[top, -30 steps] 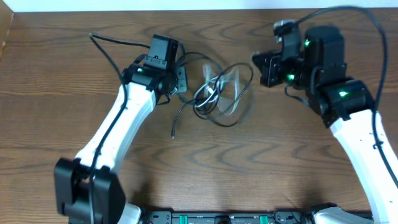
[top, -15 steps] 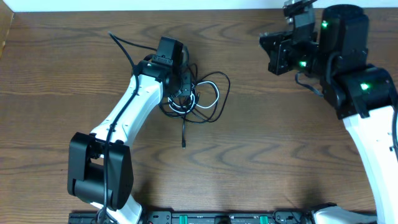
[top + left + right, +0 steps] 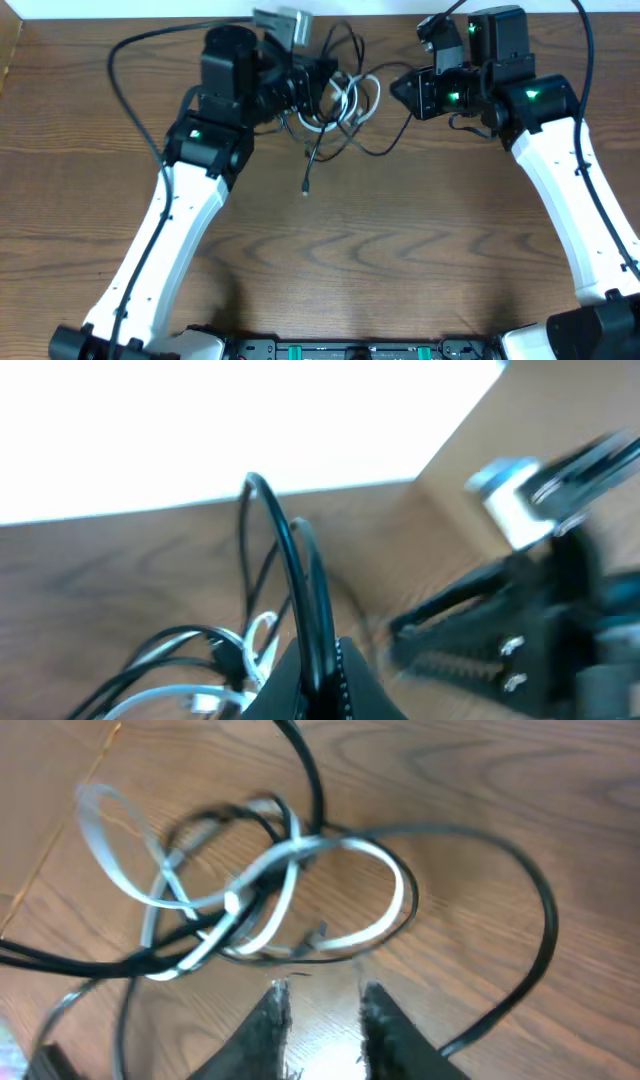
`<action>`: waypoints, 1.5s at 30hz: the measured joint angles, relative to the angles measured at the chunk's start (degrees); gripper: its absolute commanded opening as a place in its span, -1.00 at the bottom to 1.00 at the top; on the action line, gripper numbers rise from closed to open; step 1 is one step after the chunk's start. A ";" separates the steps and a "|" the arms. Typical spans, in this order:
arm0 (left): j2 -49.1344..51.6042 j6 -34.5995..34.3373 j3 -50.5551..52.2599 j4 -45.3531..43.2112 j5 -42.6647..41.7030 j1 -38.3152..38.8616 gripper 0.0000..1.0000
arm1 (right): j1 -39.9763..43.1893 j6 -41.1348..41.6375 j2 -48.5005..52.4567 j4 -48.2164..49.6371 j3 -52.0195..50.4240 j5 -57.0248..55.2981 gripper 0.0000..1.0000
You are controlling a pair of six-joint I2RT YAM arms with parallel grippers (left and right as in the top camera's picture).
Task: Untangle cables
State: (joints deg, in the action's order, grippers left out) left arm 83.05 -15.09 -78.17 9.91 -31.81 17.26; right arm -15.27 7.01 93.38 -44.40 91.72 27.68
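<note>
Tangled cables are pinched by the left pincer at the far edge of the desk.
Black strands are squeezed between its pressed-together fingers, by the middle of that edge. A white cable is looped through the black ones. One loose black end is stretched toward the near edge. The right pincer is pointed at the bunch from just beside it, with its fingers spread a little.
</note>
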 measured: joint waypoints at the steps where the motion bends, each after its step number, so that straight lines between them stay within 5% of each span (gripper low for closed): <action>1: -0.37 -1.55 -0.02 -0.76 0.04 0.00 -0.85 | 0.00 -0.48 0.09 0.11 0.00 0.22 -0.04; 4: -0.52 -6.78 -0.09 -1.14 0.94 0.00 -0.85 | 0.00 -1.22 0.11 0.72 0.00 1.79 0.19; 12: -0.20 -25.09 -0.09 -2.47 1.75 0.00 -0.85 | -1.03 -9.70 1.81 1.66 0.00 9.53 0.35; 21: -0.20 -29.07 -0.09 -2.51 -8.48 0.00 -0.85 | -1.75 -23.69 6.64 11.28 -0.02 21.29 0.34; 27: -0.20 -30.29 -0.09 -2.58 -12.44 0.00 -0.85 | -2.82 -26.32 9.88 18.16 0.00 24.85 0.07; 33: -0.20 -31.39 -0.09 -2.86 -13.62 -0.02 -0.85 | -4.42 -23.02 12.81 23.98 -0.02 25.55 -0.98; 40: -0.22 -29.51 -0.26 0.44 -12.61 -3.17 -0.85 | -1.31 -14.12 12.79 25.00 0.00 25.70 -0.98; 45: -0.20 -23.87 -0.31 14.32 0.33 -5.16 -0.85 | 1.64 -9.31 11.02 22.25 -0.02 24.65 -0.98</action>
State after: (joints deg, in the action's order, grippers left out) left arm 82.85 -38.96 -78.48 24.23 -31.48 12.10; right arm -13.63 -2.31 104.40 -22.15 91.70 52.34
